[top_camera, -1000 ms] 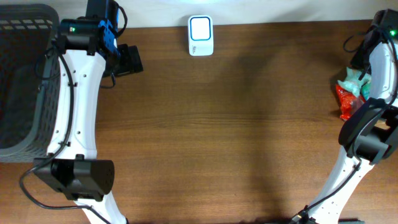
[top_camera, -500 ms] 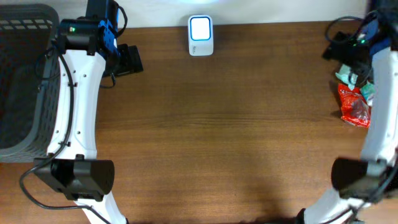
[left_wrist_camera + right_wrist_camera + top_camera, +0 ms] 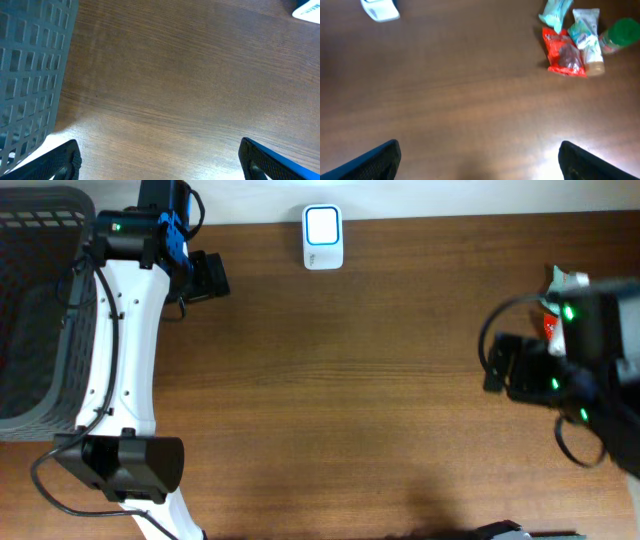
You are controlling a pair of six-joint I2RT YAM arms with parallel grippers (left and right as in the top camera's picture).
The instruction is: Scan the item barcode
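Note:
The white barcode scanner (image 3: pixel 322 237) stands at the table's far edge; its corner also shows in the left wrist view (image 3: pixel 306 10) and it appears in the right wrist view (image 3: pixel 380 10). The items lie in a small pile at the right: a red packet (image 3: pixel 565 57), a teal packet (image 3: pixel 556 12), a white-and-teal tube (image 3: pixel 587 42) and a green-capped bottle (image 3: pixel 620 32). From overhead my right arm covers most of the pile. My right gripper (image 3: pixel 480 160) (image 3: pixel 500 365) hangs open and empty over bare wood, short of the pile. My left gripper (image 3: pixel 160 160) (image 3: pixel 212 278) is open and empty near the basket.
A grey mesh basket (image 3: pixel 40 310) fills the left end of the table, and its wall (image 3: pixel 30 75) is close beside my left gripper. Bare brown wood lies between the scanner and the pile of items.
My right arm has swung from the back right, over the items, to a spot nearer the front and to their left, and its jaws have spread wide. The left arm has not moved.

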